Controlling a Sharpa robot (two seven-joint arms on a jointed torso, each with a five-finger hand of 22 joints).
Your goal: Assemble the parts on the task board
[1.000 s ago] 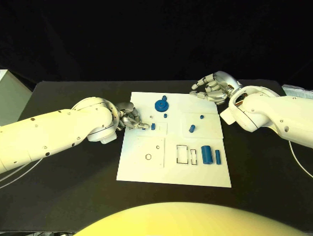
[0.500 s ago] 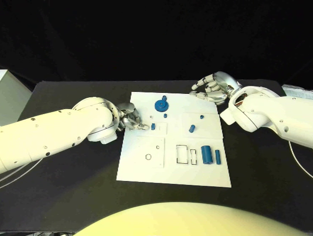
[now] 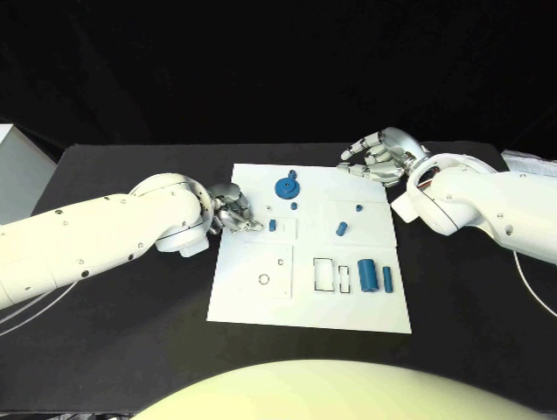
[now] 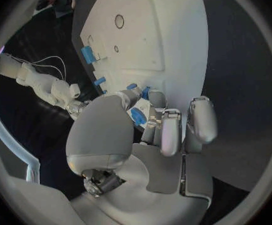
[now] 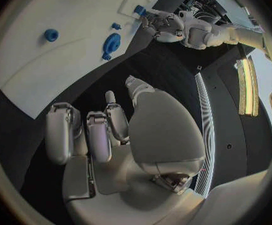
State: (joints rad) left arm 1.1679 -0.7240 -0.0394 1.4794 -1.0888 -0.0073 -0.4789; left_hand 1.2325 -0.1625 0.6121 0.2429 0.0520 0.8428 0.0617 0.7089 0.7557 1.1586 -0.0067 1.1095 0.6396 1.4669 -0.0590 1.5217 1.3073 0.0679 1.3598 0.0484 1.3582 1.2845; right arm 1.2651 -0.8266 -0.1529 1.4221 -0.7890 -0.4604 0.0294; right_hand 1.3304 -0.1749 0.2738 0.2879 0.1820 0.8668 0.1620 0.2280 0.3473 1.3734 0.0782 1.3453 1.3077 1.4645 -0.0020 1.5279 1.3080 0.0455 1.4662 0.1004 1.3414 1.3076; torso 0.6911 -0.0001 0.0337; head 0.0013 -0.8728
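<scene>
Board (image 3: 306,302): parts mostly loose, slots unfilled; small part (image 4: 138,116) pinched by left hand (image 3: 232,210); right hand (image 3: 379,156) curled, empty, at board's far corner.

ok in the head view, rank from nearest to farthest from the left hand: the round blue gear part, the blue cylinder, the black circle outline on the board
1. Round blue gear part, near the board's far edge, just beyond the left hand.
2. Black circle outline, on the board's near-left area.
3. Blue cylinder, lying toward the board's right side, farthest.
</scene>
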